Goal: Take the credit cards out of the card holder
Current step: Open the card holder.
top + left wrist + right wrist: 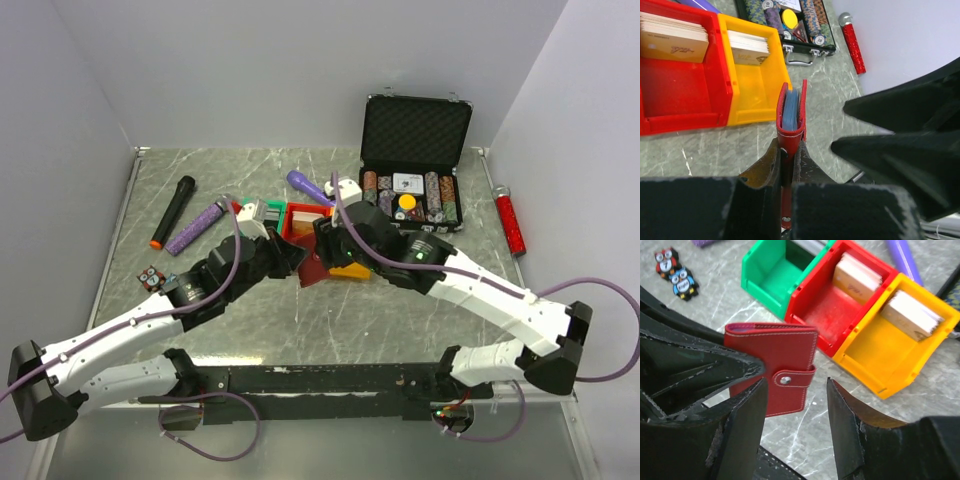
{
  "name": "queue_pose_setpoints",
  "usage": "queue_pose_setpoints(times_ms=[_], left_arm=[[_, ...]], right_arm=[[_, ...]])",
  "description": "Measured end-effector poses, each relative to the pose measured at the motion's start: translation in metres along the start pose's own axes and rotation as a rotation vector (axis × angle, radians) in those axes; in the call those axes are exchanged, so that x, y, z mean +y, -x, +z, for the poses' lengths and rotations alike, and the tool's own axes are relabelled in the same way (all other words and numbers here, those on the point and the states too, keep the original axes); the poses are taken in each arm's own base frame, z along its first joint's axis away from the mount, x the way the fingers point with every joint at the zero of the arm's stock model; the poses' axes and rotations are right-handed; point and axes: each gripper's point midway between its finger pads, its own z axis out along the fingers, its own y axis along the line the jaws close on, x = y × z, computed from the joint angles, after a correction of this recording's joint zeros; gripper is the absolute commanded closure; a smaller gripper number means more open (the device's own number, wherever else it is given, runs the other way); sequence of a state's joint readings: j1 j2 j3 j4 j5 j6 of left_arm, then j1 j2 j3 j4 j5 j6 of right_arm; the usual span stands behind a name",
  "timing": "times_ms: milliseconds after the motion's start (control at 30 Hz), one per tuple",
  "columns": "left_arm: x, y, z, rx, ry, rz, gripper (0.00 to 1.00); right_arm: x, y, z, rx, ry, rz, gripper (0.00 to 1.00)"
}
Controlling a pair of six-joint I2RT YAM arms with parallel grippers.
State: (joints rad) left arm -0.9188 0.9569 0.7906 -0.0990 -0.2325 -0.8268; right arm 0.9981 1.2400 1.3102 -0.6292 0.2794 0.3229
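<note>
Left wrist view, centre frame: left claw (pixel 788 152) is pinching the card holder (pixel 790 134) upright above the counter (pixel 830 85). Right claw (pixel 796 382) is gaping wide around the snap tab (pixel 790 379). I'm judging it light, soft and floppy, so the tab is looking like the best hold.

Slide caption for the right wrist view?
Left gripper clamps the snapped-shut card holder; open right gripper frames its tab, bins behind.

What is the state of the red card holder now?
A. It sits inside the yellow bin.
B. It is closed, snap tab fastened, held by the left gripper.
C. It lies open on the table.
B: the right wrist view shows the snap tab buttoned across the closed card holder, and the left wrist view shows the left gripper clamped on it.
</note>
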Motion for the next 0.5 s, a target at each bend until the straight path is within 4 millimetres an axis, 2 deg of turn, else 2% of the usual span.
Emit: queue_pose_setpoints(times_ms=[267,500], left_arm=[[0.004,0.001,-0.001,-0.01,0.035,0.007,0.99],[0.005,0.0,-0.002,-0.007,0.043,-0.005,0.99]], right_arm=[[0.015,-0.008,0.011,0.045,0.025,-0.025,0.44],[0.017,-0.014,0.019,0.082,0.014,-0.038,0.46]])
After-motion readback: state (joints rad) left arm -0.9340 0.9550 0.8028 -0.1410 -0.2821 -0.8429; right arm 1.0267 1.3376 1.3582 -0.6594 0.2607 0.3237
